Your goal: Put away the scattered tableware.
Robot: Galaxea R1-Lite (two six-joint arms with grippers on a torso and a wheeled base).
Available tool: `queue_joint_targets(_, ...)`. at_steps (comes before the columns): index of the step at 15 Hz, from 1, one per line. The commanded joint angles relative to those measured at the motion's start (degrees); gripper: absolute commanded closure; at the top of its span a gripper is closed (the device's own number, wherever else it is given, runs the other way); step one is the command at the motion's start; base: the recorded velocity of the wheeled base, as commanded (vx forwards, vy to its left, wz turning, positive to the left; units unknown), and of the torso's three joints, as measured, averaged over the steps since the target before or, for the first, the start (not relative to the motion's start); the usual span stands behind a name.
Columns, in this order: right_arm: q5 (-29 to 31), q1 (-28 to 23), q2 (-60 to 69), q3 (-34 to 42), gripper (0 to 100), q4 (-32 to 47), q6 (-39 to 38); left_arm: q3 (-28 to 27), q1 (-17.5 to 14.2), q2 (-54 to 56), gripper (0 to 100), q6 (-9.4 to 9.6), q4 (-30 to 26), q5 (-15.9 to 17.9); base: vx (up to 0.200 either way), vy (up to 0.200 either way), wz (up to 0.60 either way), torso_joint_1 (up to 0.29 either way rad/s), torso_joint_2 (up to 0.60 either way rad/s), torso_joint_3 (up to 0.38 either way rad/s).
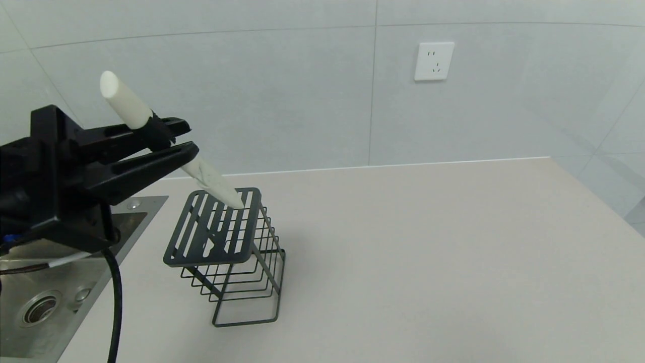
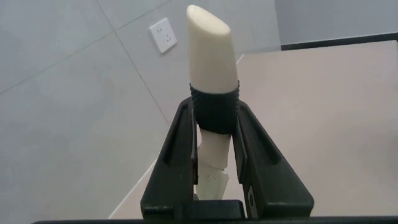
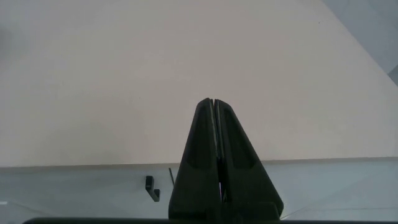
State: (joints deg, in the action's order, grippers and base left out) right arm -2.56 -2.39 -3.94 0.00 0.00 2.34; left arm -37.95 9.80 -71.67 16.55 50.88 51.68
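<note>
My left gripper (image 1: 190,136) is shut on a white knife (image 1: 124,104), gripping it at a black band between handle and blade. The knife slants down to the right, handle end up. In the head view its blade tip, still in the air, overlaps the slotted top plate of a black wire rack (image 1: 228,275) standing on the beige counter (image 1: 428,262). From the left wrist, the white knife (image 2: 211,50) stands clamped between the left gripper's (image 2: 214,112) black fingers. My right gripper (image 3: 215,107) is shut on nothing and hangs above bare counter (image 3: 124,74).
A steel sink (image 1: 30,282) with a drain is set into the counter at the near left, beside the rack. A white wall outlet (image 1: 434,61) sits on the tiled wall behind. The counter to the right of the rack is open.
</note>
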Motion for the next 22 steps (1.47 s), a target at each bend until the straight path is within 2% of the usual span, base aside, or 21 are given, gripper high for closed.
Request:
queue_joint_targets(1,0.1,0.0,0.0,0.0,100,0.0,-0.1,-2.7,-0.6,-2.2,100,0.58,0.1,3.5,0.0,0.0,0.0,0.0,0.0,0.0)
queue_joint_targets(3,0.1,0.0,-0.1,0.0,100,0.0,-0.1,-2.0,-1.6,-1.9,100,0.58,-0.2,4.3,0.0,0.0,0.0,0.0,0.0,0.0)
queue_joint_targets(4,0.1,0.0,0.0,0.0,100,0.0,-0.1,-2.1,-4.4,-2.3,100,0.58,-0.2,6.6,0.0,0.0,0.0,0.0,0.0,0.0)
queue_joint_targets(5,0.1,0.0,0.0,0.0,100,0.0,-0.1,-2.4,-7.0,-3.2,100,0.58,0.2,11.3,0.0,0.0,0.0,0.0,0.0,0.0)
queue_joint_targets(6,0.1,0.0,0.0,0.0,100,0.0,-0.1,-2.6,-7.9,-3.7,100,0.67,0.4,12.8,0.0,0.0,0.0,0.0,0.0,0.0)
queue_joint_targets(7,0.1,0.0,0.0,0.0,100,0.0,-0.1,-2.7,-10.0,-4.1,100,0.67,0.9,18.1,0.0,0.0,0.0,0.0,0.0,0.0)
queue_joint_targets(8,0.1,0.0,0.0,0.0,100,0.0,-0.1,-2.7,-10.1,-4.2,100,0.67,1.0,19.3,0.0,0.0,0.0,0.0,0.0,0.0)
queue_joint_targets(11,0.1,0.0,0.0,0.0,100,0.0,-0.1,-3.2,-10.0,-4.9,100,0.67,1.1,19.4,0.0,0.0,0.0,0.0,0.0,0.0)
queue_joint_targets(14,0.1,0.0,0.0,0.0,100,0.0,-0.1,-5.2,-10.0,-8.0,100,0.67,3.7,19.4,0.0,0.0,0.0,0.0,0.0,0.0)
queue_joint_targets(15,0.1,0.0,0.0,0.0,100,0.0,-0.1,-4.9,-9.7,-9.6,100,0.67,5.5,19.4,0.0,0.0,0.0,0.0,0.0,0.0)
queue_joint_targets(18,0.1,0.0,0.0,0.0,100,0.0,-0.1,-4.8,-9.5,-10.3,100,0.67,5.5,19.4,0.0,0.0,0.0,0.0,0.0,0.0)
queue_joint_targets(22,0.1,0.0,0.0,0.0,100,0.0,-0.1,-3.9,-7.3,-10.9,100,0.76,5.5,19.1,0.0,0.0,0.0,0.0,0.0,0.0)
